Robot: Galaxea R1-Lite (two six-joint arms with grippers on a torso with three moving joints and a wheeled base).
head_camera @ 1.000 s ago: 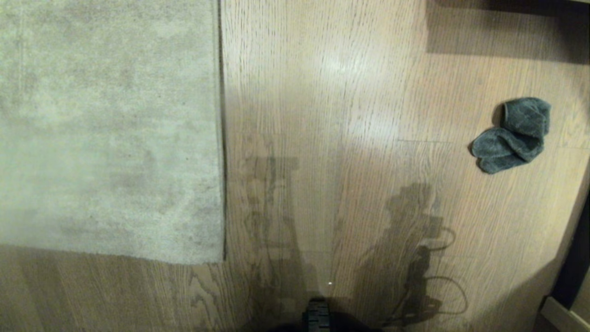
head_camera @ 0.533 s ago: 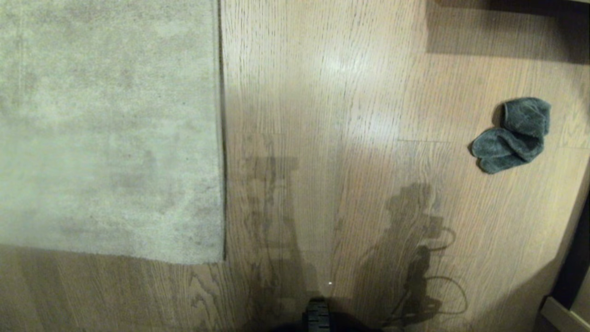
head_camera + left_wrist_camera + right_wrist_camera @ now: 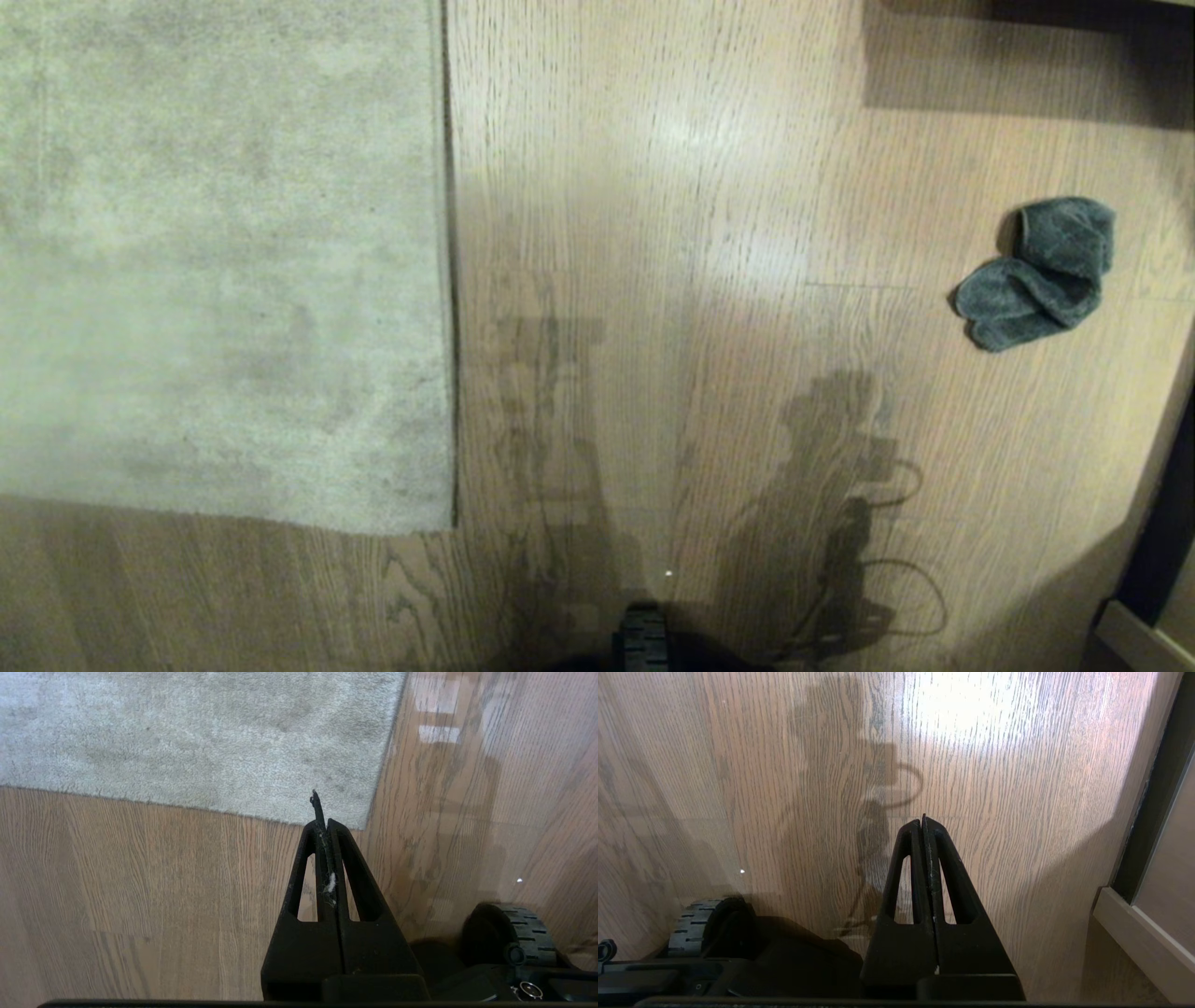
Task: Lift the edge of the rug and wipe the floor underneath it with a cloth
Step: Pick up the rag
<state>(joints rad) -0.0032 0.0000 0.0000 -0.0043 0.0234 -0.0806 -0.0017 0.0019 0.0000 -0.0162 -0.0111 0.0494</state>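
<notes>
- While both arms are hanging parked, the left gripper [image 3: 327,823] and right gripper [image 3: 923,823] are staying clenched, empty.
- Cloth [image 3: 1038,275] is lying at three o'clock on the floor [image 3: 691,280], rug edge [image 3: 446,280] at nine.

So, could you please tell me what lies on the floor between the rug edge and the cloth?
Nothing: in the head view only bare floor with the robot's shadows lies between the rug edge and the cloth.
</notes>
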